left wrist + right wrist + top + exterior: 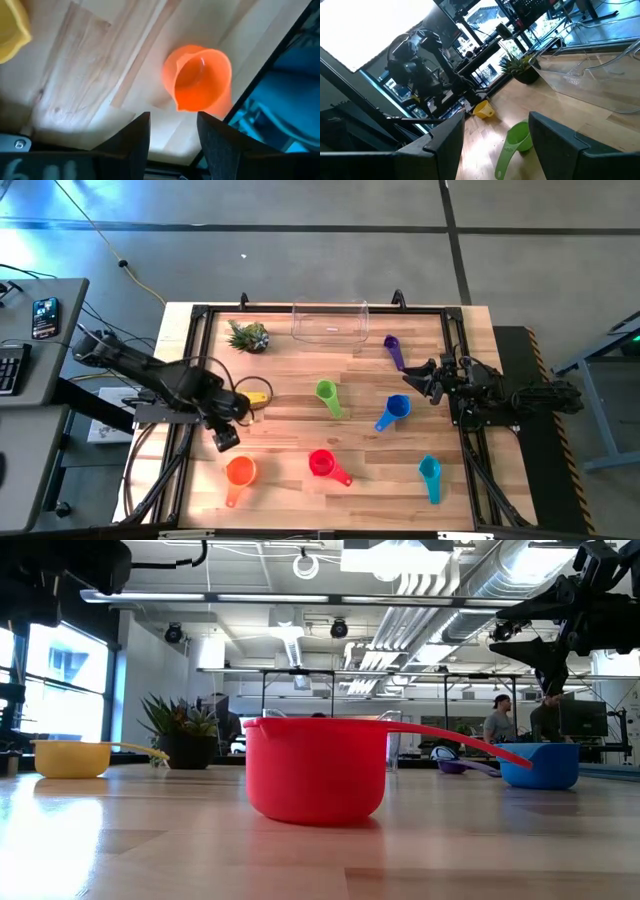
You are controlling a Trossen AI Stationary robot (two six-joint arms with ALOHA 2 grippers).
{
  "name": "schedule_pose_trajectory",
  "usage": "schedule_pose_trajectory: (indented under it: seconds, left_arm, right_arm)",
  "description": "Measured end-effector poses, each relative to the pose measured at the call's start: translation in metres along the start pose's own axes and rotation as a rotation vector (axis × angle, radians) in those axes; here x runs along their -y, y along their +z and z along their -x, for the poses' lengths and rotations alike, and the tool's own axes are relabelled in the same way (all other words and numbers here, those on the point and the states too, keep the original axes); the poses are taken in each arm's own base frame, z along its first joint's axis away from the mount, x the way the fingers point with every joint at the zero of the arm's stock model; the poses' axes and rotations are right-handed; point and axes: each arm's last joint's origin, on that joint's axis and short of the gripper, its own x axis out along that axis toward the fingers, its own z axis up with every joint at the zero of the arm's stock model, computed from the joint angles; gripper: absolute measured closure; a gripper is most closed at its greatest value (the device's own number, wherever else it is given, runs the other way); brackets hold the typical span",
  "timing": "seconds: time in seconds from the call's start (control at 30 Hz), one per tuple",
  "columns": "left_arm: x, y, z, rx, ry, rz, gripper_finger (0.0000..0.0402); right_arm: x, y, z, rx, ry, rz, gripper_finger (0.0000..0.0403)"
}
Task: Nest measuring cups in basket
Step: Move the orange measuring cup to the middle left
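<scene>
Seven measuring cups lie apart on the wooden table: purple (393,350), green (328,396), blue (395,410), yellow (258,396), orange (240,472), red (322,464) and teal (430,474). The clear basket (330,320) stands at the far edge and holds nothing. My left gripper (226,438) hovers open just on the far side of the orange cup (200,82), touching nothing. My right gripper (412,377) is open above the table between the purple and blue cups, facing the green cup (517,140).
A small spiky potted plant (248,336) stands left of the basket. A black frame (190,360) borders the table. In the low view the red cup (315,765) fills the foreground. People sit at desks (500,725) in the room behind the table.
</scene>
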Motion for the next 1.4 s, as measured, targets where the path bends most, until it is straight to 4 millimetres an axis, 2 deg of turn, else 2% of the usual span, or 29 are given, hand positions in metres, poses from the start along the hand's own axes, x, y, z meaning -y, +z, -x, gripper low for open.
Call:
schedule_pose_trajectory:
  seconds: [0.3, 0.6, 1.03, 1.4]
  left_arm:
    - [0.018, -0.001, -0.033, -0.076, 0.086, -0.050, 0.0259]
    - [0.026, 0.003, -0.061, -0.110, 0.177, -0.025, 0.0259]
    - [0.035, 0.011, -0.079, -0.132, 0.136, -0.031, 0.0259]
    - [0.033, 0.016, -0.098, -0.165, 0.201, -0.003, 0.0264]
  right_arm:
    - [0.000, 0.000, 0.000, 0.000, 0.000, 0.000, 0.0190]
    - [0.000, 0.000, 0.000, 0.000, 0.000, 0.000, 0.0190]
    - [0.000, 0.000, 0.000, -0.001, 0.000, 0.000, 0.0190]
    - [0.000, 0.000, 0.000, -0.002, 0.002, 0.000, 0.0190]
